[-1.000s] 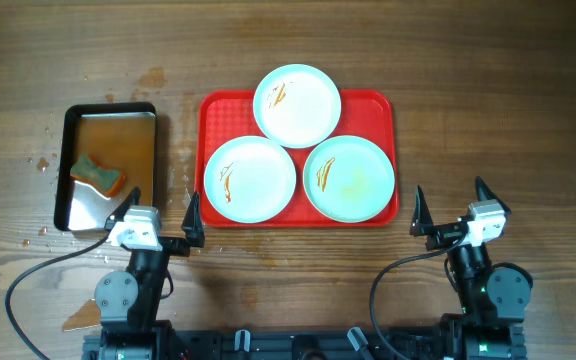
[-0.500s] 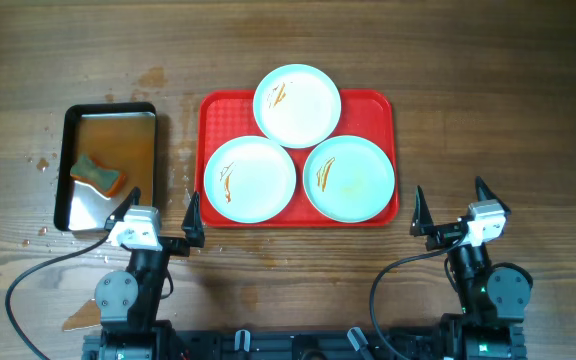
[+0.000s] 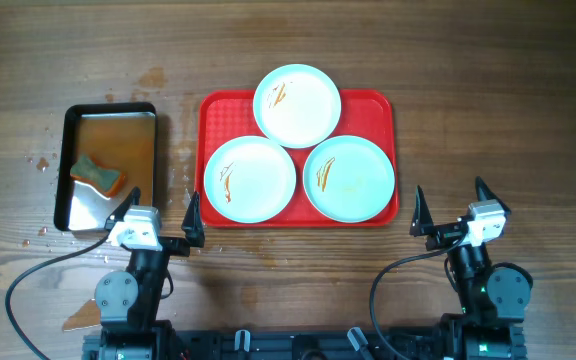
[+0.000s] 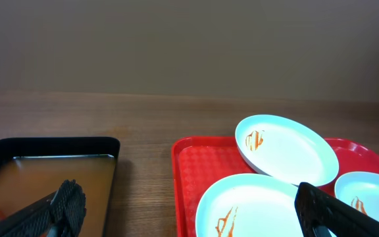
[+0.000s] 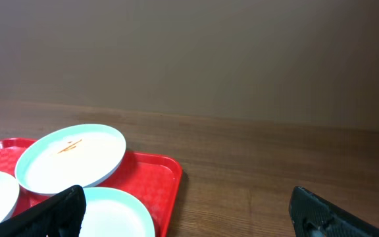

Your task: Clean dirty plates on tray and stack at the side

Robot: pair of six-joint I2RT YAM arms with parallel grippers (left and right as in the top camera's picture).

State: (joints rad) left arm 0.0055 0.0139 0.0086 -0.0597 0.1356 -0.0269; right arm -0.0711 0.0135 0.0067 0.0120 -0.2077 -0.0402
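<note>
With the left gripper [image 3: 164,205] and right gripper [image 3: 451,200] both spread wide and empty, the three round white plates [image 3: 250,180] lie on the flat red plastic tray [image 3: 373,108] farther out between them, and the green-topped sponge [image 3: 98,175] in the black-rimmed metal pan [image 3: 65,150] sits closest to the left one.

The right gripper [image 5: 186,197] gapes wide and empty over the wooden table [image 5: 275,164]. At left, the red tray [image 5: 162,172] holds three plates [image 5: 71,158], the farthest smeared orange.
</note>
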